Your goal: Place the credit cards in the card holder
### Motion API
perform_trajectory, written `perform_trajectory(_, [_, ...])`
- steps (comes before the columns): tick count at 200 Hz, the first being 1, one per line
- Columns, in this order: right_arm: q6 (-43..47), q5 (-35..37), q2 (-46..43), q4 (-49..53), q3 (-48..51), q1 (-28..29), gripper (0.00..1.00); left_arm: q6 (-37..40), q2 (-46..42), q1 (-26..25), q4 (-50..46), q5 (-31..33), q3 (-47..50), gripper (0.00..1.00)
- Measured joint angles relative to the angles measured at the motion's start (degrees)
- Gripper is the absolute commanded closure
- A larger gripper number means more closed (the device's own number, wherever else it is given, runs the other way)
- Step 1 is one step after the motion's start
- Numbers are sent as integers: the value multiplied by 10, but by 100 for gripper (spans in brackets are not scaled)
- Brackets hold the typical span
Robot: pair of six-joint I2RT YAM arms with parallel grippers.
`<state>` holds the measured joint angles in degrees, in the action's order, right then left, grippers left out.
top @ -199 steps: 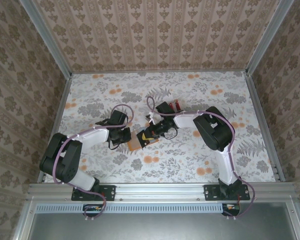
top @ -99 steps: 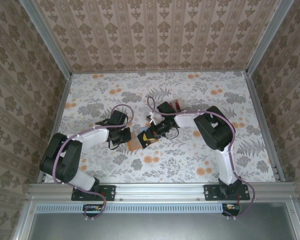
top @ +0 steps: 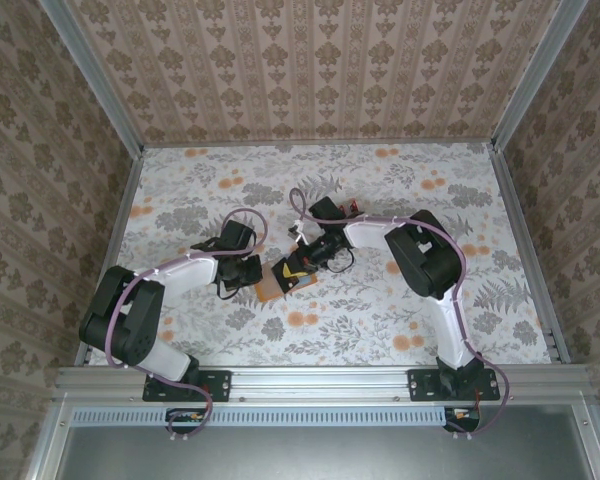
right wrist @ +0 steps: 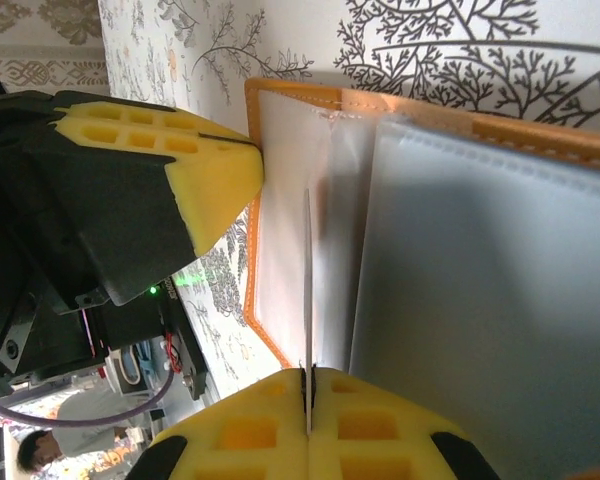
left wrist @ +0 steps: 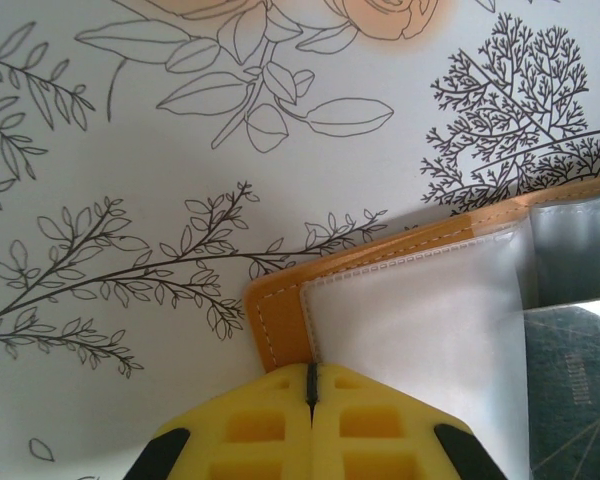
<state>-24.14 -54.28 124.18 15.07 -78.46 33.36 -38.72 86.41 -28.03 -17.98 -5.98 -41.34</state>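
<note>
A flat, stitched orange card holder [top: 270,286] lies open mid-table on the floral tablecloth [top: 430,180], clear sleeves up. The left gripper [left wrist: 310,385], fingers together, sits at its corner. The right gripper [right wrist: 307,385] pinches a thin pale sheet [right wrist: 307,280] seen edge-on; card or sleeve, I cannot tell.

Both claws have yellow pads on black bodies: the left gripper [left wrist: 311,372] and the right gripper [right wrist: 307,378]. Just ahead of the left claw, the card holder [left wrist: 280,325] is orange with pale stitching, and its sleeves [left wrist: 410,340] are frosted white. To that claw's right, a dark grey card [left wrist: 577,390] shows faint fine lines. A white-edged credit card [right wrist: 307,280] stands ahead of the right claw. The tablecloth [left wrist: 130,180] is white with grey line-drawn branches and orange flowers. The walls [top: 320,70] have beige-and-brown floral stripes. Purple cables [top: 248,214] run along white arms [top: 185,270].
</note>
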Motion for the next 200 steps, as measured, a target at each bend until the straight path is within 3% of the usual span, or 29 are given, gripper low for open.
perform_trajectory(200, [17,14,43,24,-63,5,100,0,0,0,0,0,0,95])
